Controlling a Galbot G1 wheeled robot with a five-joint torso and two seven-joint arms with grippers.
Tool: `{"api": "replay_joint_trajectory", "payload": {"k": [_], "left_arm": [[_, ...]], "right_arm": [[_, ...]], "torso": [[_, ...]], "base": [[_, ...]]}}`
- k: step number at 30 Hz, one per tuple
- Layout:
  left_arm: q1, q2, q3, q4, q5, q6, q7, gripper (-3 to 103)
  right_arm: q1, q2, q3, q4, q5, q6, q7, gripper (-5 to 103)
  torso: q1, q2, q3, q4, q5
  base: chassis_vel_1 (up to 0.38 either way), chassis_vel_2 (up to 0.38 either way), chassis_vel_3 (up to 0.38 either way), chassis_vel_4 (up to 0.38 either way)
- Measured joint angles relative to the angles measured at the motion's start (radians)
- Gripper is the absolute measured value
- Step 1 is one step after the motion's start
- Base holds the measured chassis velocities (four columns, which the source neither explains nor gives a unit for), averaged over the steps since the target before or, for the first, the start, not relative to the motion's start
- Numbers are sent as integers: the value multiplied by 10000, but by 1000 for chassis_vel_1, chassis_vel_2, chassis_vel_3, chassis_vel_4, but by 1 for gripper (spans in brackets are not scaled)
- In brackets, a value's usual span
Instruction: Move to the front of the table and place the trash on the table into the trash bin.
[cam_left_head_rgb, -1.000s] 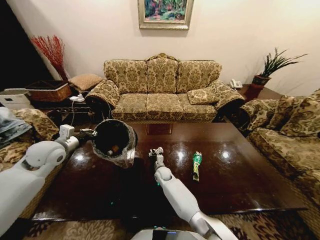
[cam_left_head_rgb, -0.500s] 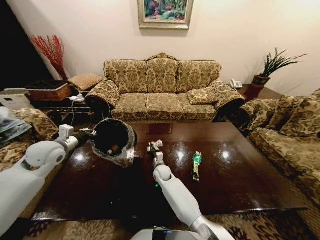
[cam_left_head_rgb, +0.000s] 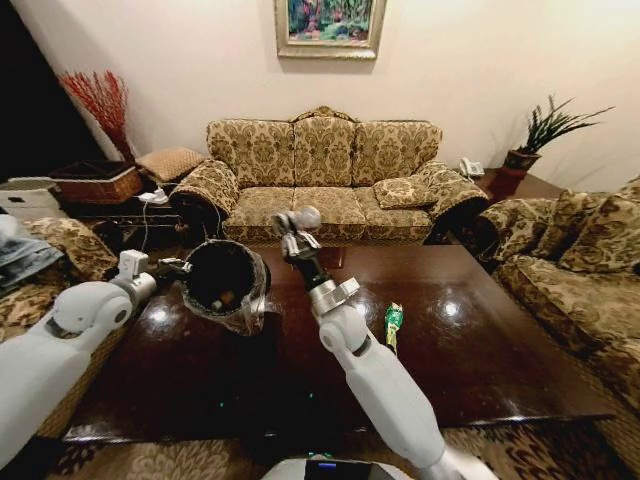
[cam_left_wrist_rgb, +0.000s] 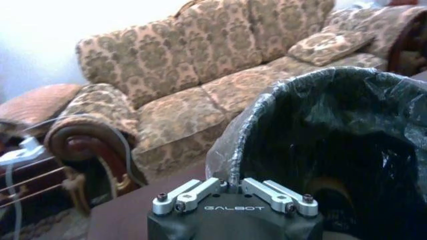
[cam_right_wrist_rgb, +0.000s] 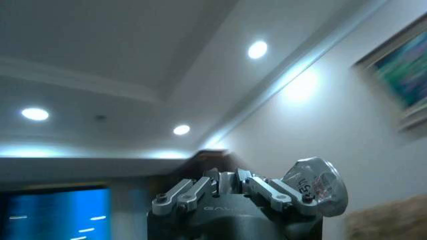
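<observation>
My left gripper (cam_left_head_rgb: 181, 268) (cam_left_wrist_rgb: 230, 189) is shut on the rim of the black trash bin (cam_left_head_rgb: 226, 284) (cam_left_wrist_rgb: 333, 145), holding it tilted over the left of the dark table (cam_left_head_rgb: 480, 340); a few items lie inside the bin. Raised high beside the bin's mouth, my right gripper (cam_left_head_rgb: 291, 228) (cam_right_wrist_rgb: 230, 181) is shut on a crumpled silvery piece of trash. A green packet (cam_left_head_rgb: 393, 326) lies on the table right of my right arm.
A patterned sofa (cam_left_head_rgb: 325, 180) stands behind the table and an armchair (cam_left_head_rgb: 585, 260) on the right. A wicker basket (cam_left_head_rgb: 98, 182) and side table sit at the back left, and a potted plant (cam_left_head_rgb: 540, 135) at the back right.
My right arm has lifted from just above the tabletop to well above it, carrying the crumpled silvery piece of trash up beside the bin. The left arm and the bin have stayed put.
</observation>
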Motion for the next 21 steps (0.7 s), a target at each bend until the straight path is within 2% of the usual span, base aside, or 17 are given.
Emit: {"api": "replay_joint_trajectory", "payload": {"k": [2,9,11,14,17,18,20,21], "left_arm": [[12,15,0,-255,-192,-156,144,0],[24,49,-116,-498,-397,-290,296,0],[23,57,-152,-545,-416,-290,316,0],[21,60,-166,-546,-417,-290,317,0],[22,60,-175,-529,-411,-290,322,0],[22,60,-175,-529,-411,-290,322,0],[26,54,-186,-487,-386,-264,323,0],[26,54,-186,-487,-386,-264,323,0]], "right_arm": [[280,52,-516,-627,162,24,-633,15],[245,107,-1033,-1326,-169,-96,-1019,14],[165,87,-1089,-1429,-430,-146,-1179,24],[159,60,-1090,-1432,-499,-149,-1247,30],[109,-2,-1070,-1354,-521,-157,-1256,46],[109,-2,-1070,-1354,-521,-157,-1256,46],[-8,-31,-989,-1213,-518,-151,-1313,57],[-8,-31,-989,-1213,-518,-151,-1313,57]], "torso": [[0,0,0,2,1],[2,0,1,-6,1],[1,0,0,-2,0],[0,0,0,-1,0],[1,0,1,-2,0],[1,0,1,-2,0],[1,0,1,-3,0],[1,0,1,-3,0]], "base": [[0,0,0,0],[0,0,0,0],[0,0,0,0],[0,0,0,0],[0,0,0,0],[0,0,0,0],[0,0,0,0],[0,0,0,0]]}}
